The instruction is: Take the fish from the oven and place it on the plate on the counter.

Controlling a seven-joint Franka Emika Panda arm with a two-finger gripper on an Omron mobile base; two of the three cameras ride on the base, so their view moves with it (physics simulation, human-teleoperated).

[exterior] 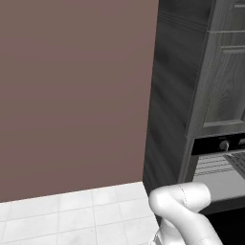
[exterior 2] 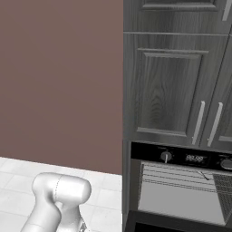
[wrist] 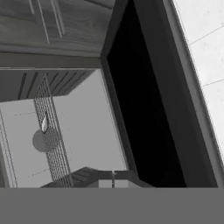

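The built-in oven (exterior 2: 181,190) with its black control strip, round knobs and a small display too blurred to read stands open below dark grey wood cupboard doors (exterior 2: 174,81), right of a plain brown wall (exterior: 72,95) and white floor tiles (exterior: 72,215). A small pale fish (wrist: 44,122) lies on the wire rack (wrist: 52,144) in the pale interior, the black drop-down door (wrist: 144,109) beside it. The white arm (exterior: 184,210) bends low near the oven, and the hand (wrist: 113,183), fingers together on nothing, hangs at the cavity's edge, apart from the fish.
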